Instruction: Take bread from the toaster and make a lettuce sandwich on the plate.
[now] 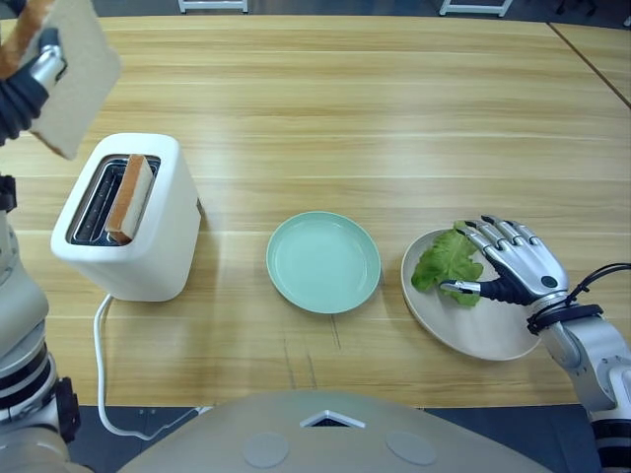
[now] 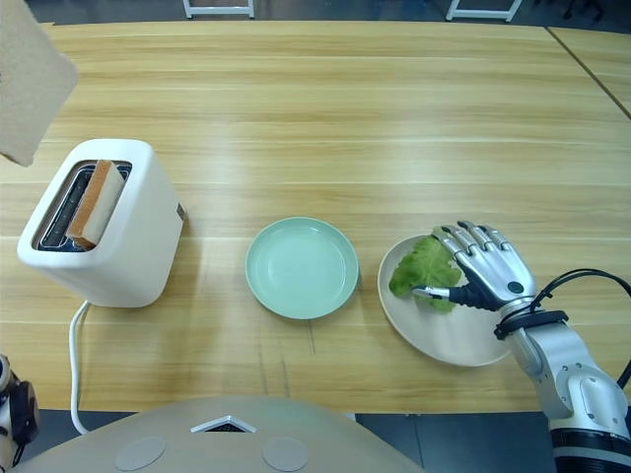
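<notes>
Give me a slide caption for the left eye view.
Left hand holds a bread slice near the toaster, right hand at the lettuce on the beige plate, green plate between.

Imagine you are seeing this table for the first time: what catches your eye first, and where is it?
The left hand holds a bread slice high at the upper left, above the white toaster, where a second slice stands in a slot. At the right, the right hand lies over the lettuce on a beige plate. A green plate sits between toaster and beige plate.
</notes>
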Action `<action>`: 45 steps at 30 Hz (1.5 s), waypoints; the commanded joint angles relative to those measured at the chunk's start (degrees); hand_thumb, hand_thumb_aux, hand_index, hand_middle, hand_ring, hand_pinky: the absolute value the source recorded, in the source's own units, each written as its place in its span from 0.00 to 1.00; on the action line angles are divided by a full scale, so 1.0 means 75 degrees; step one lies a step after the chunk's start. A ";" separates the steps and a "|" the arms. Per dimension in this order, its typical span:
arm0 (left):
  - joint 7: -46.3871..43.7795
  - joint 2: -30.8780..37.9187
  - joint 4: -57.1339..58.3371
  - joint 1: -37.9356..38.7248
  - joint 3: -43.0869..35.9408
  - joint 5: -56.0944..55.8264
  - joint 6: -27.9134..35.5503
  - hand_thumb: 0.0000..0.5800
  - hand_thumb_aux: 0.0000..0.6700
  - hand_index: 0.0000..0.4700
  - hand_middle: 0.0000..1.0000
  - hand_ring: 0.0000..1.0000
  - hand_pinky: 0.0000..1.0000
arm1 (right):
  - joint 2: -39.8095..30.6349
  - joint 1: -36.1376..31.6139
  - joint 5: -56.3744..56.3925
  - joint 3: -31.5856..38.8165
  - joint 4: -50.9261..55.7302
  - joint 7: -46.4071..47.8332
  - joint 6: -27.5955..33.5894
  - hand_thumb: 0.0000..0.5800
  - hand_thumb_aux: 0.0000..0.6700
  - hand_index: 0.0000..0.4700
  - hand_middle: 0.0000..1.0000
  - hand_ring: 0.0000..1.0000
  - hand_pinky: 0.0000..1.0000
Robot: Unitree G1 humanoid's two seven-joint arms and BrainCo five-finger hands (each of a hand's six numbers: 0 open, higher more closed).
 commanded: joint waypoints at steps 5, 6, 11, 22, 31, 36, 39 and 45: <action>-0.0803 -0.1260 -0.0325 -0.0739 -0.2085 -0.0143 0.0509 1.00 1.00 1.00 1.00 1.00 1.00 | -0.0430 -0.0839 -0.0239 0.1159 0.1106 -0.0441 0.0252 0.94 0.76 0.76 0.00 0.00 0.00; -0.0847 -0.1458 -0.0315 -0.0690 -0.2370 -0.0139 0.0540 1.00 1.00 1.00 1.00 1.00 1.00 | -0.0479 -0.0873 -0.0229 0.1263 0.1175 -0.0419 0.0277 0.96 0.80 0.80 0.00 0.00 0.00; -0.0898 -0.2358 -0.0031 -0.0124 -0.3583 -0.0156 0.0663 1.00 1.00 1.00 1.00 1.00 1.00 | -0.0723 -0.0953 -0.0138 0.1738 0.1387 -0.0219 0.0388 1.00 1.00 1.00 0.00 0.00 0.00; -0.0585 -0.3362 0.2491 0.1450 -0.5689 -0.0926 0.0191 1.00 1.00 1.00 1.00 1.00 1.00 | -0.1338 -0.1088 0.0194 0.2292 0.1577 -0.0216 0.0314 1.00 1.00 1.00 0.00 0.00 0.00; 0.0072 -0.3634 0.5671 0.0975 -0.6599 -0.1051 -0.0606 1.00 1.00 1.00 1.00 1.00 1.00 | -0.1764 -0.1109 0.0808 0.1991 0.1064 -0.0553 -0.0043 1.00 1.00 1.00 0.00 0.00 0.00; 0.0318 -0.3502 0.6494 0.0542 -0.7067 -0.0549 -0.0919 1.00 1.00 1.00 1.00 1.00 1.00 | -0.1925 -0.0956 0.1088 0.1722 0.0729 -0.0387 -0.0114 1.00 1.00 1.00 0.00 0.00 0.00; 0.0340 -0.3357 0.6396 0.0480 -0.7302 -0.0175 -0.1017 1.00 1.00 1.00 1.00 1.00 1.00 | -0.2012 -0.0863 0.1250 0.1569 0.0528 -0.0267 -0.0160 1.00 1.00 1.00 0.00 0.00 0.00; -0.0006 -0.2919 0.5411 0.0400 -0.7736 0.0852 -0.1178 1.00 1.00 1.00 0.31 0.31 0.31 | -0.2096 -0.0699 0.1319 0.1389 0.0338 -0.0044 -0.0167 1.00 1.00 1.00 0.00 0.00 0.00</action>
